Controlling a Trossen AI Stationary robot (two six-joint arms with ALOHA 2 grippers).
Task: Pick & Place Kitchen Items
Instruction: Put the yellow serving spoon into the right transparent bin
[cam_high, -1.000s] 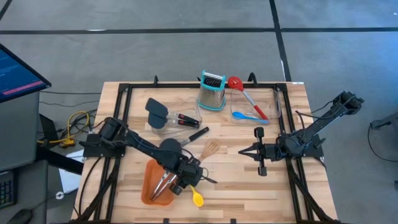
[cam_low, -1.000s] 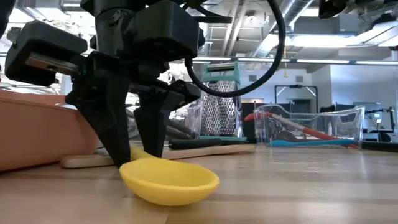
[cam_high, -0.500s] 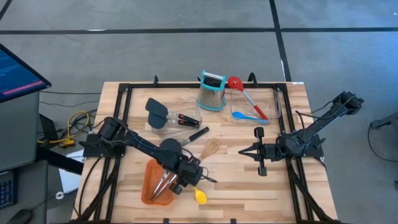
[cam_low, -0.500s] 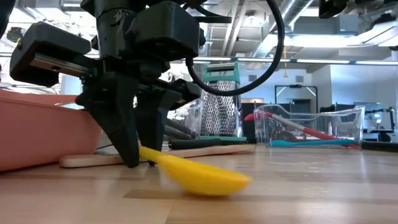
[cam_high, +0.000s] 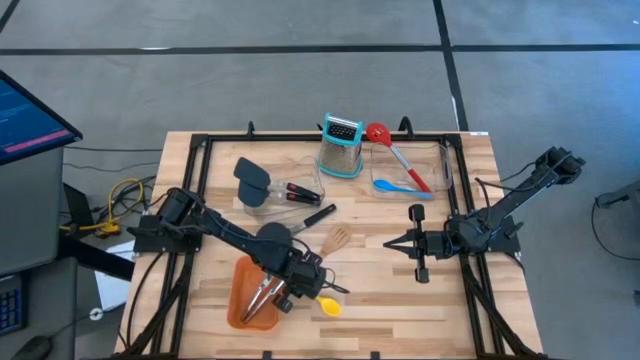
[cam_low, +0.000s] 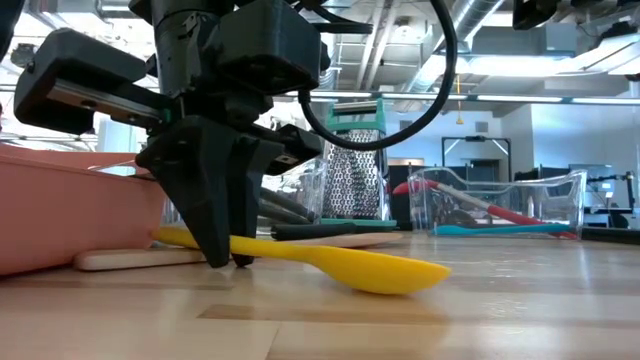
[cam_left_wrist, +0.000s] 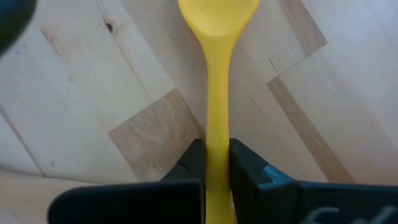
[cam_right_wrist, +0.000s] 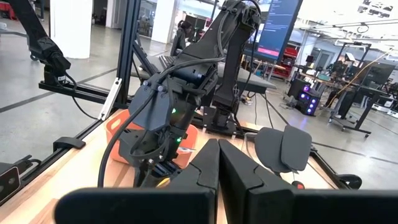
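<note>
A yellow spoon (cam_high: 329, 306) lies on the wooden table near the front edge, just right of the orange tray (cam_high: 240, 290). Its bowl (cam_low: 392, 276) points toward the table's right. My left gripper (cam_high: 313, 297) stands over the spoon's handle and is shut on it. My right gripper (cam_high: 390, 243) is shut on nothing at mid-right and points toward the left arm. Steel tongs (cam_high: 262, 296) lie in the tray. My left gripper pinches the yellow spoon's handle (cam_left_wrist: 216, 146) between its two fingers, about midway along it. The fingers (cam_low: 215, 250) come from above, pointing down, and lie across the handle. The bowl rests on the table and the handle's free end (cam_low: 165, 236) stands a little above it.
A wooden slotted spatula (cam_high: 339, 238) lies just beyond the left gripper. Black spatulas (cam_high: 253, 182) and black-handled tools (cam_high: 305, 195) lie at the far left. A steel grater (cam_high: 340, 147) stands at the far middle. A clear bin (cam_high: 440, 170) holds a red slotted spoon (cam_high: 395, 152) and a blue spoon (cam_high: 392, 186).
My left gripper has shut on the yellow spoon's handle. The spoon has turned about on the table. Its bowl has swung from the near edge round toward the table's right, and the handle now lies straight between the fingers.
</note>
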